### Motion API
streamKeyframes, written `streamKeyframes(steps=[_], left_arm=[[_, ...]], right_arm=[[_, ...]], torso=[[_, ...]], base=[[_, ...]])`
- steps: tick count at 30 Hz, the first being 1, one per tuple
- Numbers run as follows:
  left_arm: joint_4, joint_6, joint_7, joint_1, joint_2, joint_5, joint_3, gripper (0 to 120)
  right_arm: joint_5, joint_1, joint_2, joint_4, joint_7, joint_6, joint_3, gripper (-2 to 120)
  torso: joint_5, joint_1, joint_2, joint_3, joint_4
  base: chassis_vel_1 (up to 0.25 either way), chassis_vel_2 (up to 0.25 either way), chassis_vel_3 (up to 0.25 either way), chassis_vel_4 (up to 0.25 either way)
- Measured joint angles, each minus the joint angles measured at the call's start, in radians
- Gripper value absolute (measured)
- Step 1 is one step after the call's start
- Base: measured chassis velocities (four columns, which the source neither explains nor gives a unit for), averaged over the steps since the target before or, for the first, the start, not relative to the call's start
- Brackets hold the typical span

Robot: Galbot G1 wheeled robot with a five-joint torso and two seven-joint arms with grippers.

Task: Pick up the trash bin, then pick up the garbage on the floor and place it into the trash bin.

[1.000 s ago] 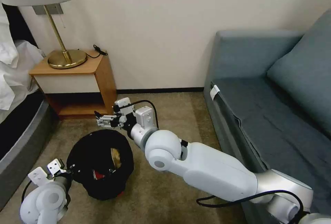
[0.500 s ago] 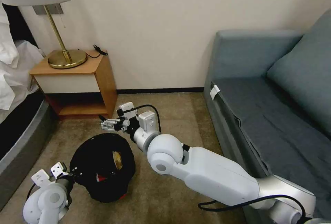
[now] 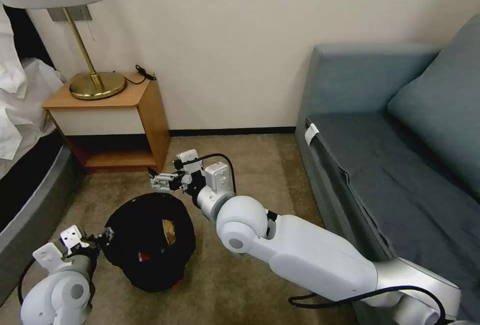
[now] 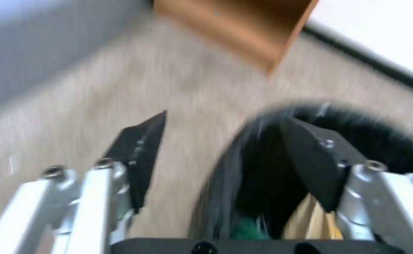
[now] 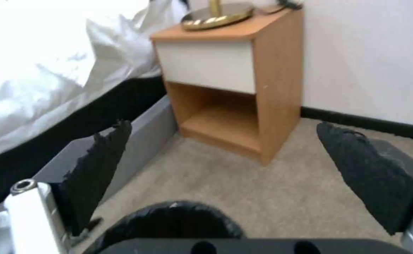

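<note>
Starting nearest to us, we find the left gripper [image 3: 102,237] low at our left, its jaws spread apart across the near-left rim of the trash bin [image 3: 150,240]; from the left wrist camera one finger [image 4: 138,155] hangs outside over the carpet and the other sits inside the bin's mouth, without closing on the rim. The bin stands on the carpet [image 3: 240,165] with its black liner over the rim, and inside we can make out a tan paper bag [image 3: 169,231] and a red-white packet [image 3: 144,256]; the left wrist camera also catches something green [image 4: 246,231] down in the bin, too blurred to identify. Just beyond the bin's far rim, our right gripper [image 3: 159,182] hovers with its jaws wide apart and nothing between them. Farther back stands the wooden nightstand [image 3: 117,120] with a brass lamp [image 3: 95,85], the bed [image 3: 25,165] at left and the sofa [image 3: 400,155] at right.
</note>
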Motion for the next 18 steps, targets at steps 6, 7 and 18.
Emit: streamKeyframes(steps=[6, 7, 18], left_arm=[[-0.035, -0.257, 0.210, 0.018, -0.001, 0.191, -0.009, 97], [-0.041, -0.280, 0.230, 0.020, -0.001, 0.205, -0.007, 98], [-0.094, -0.347, 0.302, 0.025, 0.007, 0.321, 0.035, 100]], right_arm=[[-0.248, -0.080, -0.051, -0.002, -0.091, 0.107, 0.197, 100], [-0.299, -0.098, -0.064, 0.003, -0.106, 0.122, 0.236, 100], [-0.608, -0.529, -0.286, 0.222, -0.200, 0.228, 0.731, 100]], torso=[[0.0002, 0.000, 0.000, 0.000, -0.0001], [0.0004, 0.000, 0.000, 0.000, -0.0001], [0.0010, 0.000, 0.000, 0.000, -0.0008]], base=[[0.000, 0.000, 0.000, 0.000], [0.000, 0.000, 0.000, 0.000], [0.000, 0.000, 0.000, 0.000]])
